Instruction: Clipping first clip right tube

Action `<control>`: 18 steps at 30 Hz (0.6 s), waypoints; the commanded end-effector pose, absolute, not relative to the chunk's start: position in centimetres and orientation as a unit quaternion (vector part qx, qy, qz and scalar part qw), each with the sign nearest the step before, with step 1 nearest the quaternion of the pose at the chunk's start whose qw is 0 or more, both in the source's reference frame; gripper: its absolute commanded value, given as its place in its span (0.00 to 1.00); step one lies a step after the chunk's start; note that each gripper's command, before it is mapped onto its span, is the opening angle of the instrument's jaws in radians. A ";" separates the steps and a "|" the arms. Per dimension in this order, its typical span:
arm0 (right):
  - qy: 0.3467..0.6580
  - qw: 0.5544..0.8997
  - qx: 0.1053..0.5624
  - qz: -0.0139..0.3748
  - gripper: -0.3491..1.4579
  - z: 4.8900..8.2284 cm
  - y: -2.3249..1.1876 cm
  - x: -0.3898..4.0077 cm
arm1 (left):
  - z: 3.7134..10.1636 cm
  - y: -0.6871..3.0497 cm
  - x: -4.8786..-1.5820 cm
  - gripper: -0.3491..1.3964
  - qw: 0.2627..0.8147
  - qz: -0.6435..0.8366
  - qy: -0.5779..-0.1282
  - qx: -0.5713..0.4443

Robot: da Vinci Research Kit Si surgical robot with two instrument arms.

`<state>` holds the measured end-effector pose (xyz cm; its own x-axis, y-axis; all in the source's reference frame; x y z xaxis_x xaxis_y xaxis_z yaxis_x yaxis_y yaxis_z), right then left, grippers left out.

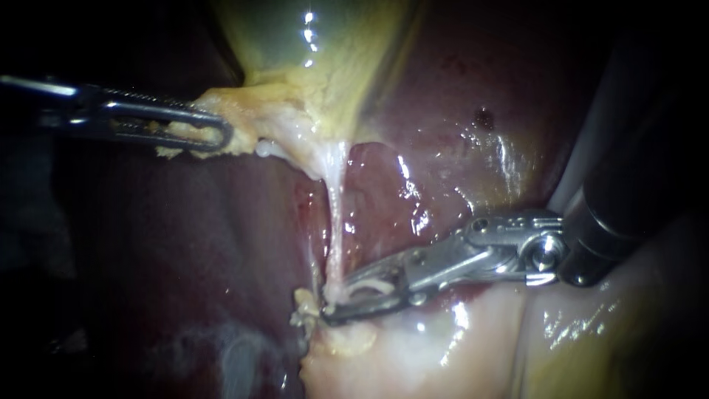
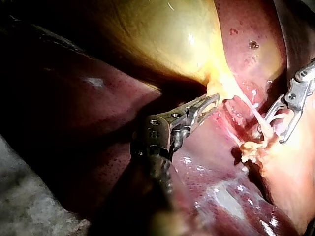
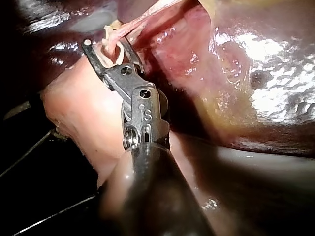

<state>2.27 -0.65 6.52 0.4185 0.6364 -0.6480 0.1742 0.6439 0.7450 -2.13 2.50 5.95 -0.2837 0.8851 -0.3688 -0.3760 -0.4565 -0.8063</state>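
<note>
Right instrument (image 1: 336, 301) astride the tube (image 1: 336, 214); left instrument (image 1: 218, 135) on gallbladder (image 1: 325, 44); liver (image 1: 473, 89) behind.

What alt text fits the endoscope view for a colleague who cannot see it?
The right instrument has its open jaws astride the lower end of a thin pale tube that runs over the dark red liver. The left instrument has its jaws shut on pale tissue just below the yellow gallbladder, where the tube begins.

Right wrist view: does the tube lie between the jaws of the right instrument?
Yes, the open jaws of the right instrument stand on either side of the pale tube.
</note>
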 end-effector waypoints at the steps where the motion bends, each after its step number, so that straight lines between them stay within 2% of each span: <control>1: 0.517 0.745 0.392 0.156 0.43 6.53 -0.66 2.29 | 5.95 2.50 -2.13 0.00 0.425 0.742 -0.302 -0.421; 18: 0.524 0.747 0.375 0.164 0.47 6.80 -0.81 2.58 | 5.95 2.50 -2.13 0.00 0.425 0.742 -0.302 -0.421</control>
